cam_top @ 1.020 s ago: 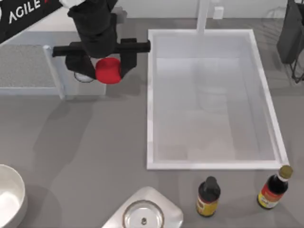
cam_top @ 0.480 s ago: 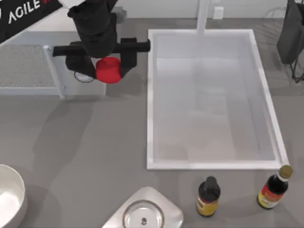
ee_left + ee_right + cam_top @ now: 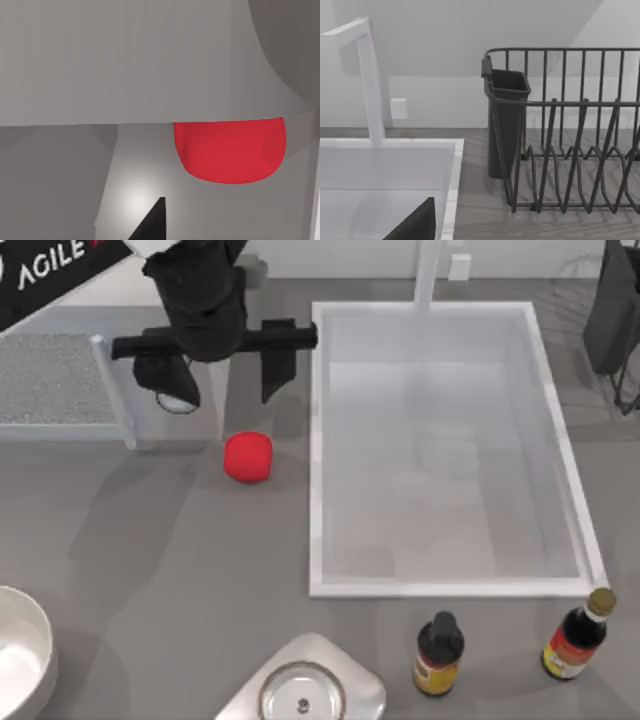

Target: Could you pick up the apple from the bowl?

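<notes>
The white sink basin (image 3: 520, 440) fills the table's right half. Left of it, the left gripper (image 3: 222, 375) hangs above the counter with its fingers spread wide and nothing between them. The bowl (image 3: 30, 635) sits at the table's near left corner, well apart from the gripper. The apple (image 3: 247, 457) lies on the bare counter just below the open fingers, out of their grasp, beside the basin's left wall; the left wrist view shows it too (image 3: 230, 152).
</notes>
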Motion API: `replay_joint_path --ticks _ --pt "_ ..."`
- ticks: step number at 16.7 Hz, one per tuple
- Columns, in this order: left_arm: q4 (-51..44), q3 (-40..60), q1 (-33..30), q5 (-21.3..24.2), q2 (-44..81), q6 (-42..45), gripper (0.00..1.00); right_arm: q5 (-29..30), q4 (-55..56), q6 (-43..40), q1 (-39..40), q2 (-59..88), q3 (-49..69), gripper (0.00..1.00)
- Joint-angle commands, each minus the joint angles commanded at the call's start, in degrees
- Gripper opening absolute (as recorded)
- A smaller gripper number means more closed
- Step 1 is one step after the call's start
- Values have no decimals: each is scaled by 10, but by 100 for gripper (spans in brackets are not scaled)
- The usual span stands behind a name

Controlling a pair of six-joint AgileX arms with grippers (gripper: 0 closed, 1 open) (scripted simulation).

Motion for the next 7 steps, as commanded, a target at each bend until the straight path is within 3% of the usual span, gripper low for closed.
replay_joint_path --ticks 2,7 --pt "0 0 0 0 0 0 100 0 0 0 0 0 0 100" --pt "0 0 0 0 0 0 100 0 0 0 0 0 0 100"
